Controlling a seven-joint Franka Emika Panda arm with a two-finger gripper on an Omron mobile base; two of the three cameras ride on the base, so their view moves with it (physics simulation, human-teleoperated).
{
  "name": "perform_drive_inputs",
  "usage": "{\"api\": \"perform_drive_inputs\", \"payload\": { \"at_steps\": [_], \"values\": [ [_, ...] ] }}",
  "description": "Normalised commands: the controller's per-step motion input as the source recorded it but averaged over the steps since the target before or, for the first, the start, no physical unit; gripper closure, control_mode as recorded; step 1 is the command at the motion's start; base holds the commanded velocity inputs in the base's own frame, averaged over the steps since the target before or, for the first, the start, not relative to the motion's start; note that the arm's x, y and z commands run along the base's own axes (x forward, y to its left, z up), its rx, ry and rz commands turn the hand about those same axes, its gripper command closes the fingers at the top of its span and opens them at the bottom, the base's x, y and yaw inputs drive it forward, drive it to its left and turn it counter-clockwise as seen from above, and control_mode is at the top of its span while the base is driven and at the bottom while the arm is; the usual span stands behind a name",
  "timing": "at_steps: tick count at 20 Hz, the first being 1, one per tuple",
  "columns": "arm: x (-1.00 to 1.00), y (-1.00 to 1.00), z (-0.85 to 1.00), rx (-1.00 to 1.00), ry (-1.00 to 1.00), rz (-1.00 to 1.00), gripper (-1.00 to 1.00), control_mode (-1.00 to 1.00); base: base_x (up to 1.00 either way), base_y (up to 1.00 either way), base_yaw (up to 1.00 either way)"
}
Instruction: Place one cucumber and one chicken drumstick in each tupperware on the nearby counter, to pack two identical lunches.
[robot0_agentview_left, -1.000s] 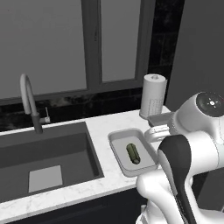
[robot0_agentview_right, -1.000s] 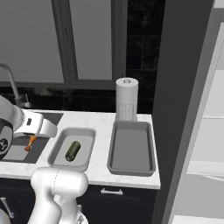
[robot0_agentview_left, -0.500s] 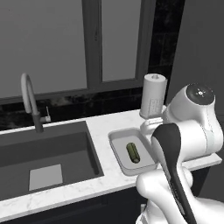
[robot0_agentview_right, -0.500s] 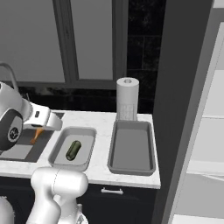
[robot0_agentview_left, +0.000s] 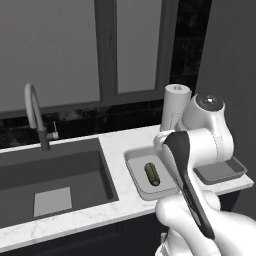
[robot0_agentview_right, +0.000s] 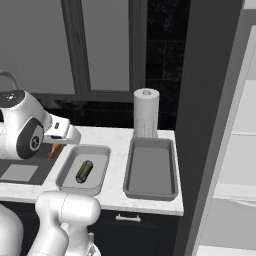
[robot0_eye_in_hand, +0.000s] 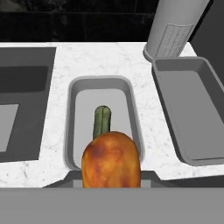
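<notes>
Hand view: glossy orange-brown chicken drumstick (robot0_eye_in_hand: 111, 159)

White arm folded over, hand (robot0_agentview_right: 54, 146) closed on drumstick (robot0_eye_in_hand: 111, 160).

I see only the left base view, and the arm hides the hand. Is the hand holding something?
Observer: Yes, the hand is shut on a chicken drumstick.
Operator: Where is it?
Observer: In the right base view it shows just left of the smaller tupperware, on the sink side.
Operator: My view hides most of the larger tupperware. Is anything inside?
Observer: No, the larger tupperware holds nothing.
</notes>
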Motion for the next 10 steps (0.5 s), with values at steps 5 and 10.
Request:
{"api": "perform_drive_inputs", "payload": {
  "at_steps": [5, 10],
  "values": [
    [0.14, -0.02, -0.47, 0.00, 0.05, 0.00, 1.00, -1.00, 0.00, 0.00, 0.00],
    [0.27, -0.08, -0.46, 0.00, 0.02, 0.00, 1.00, -1.00, 0.00, 0.00, 0.00]
  ]
}}
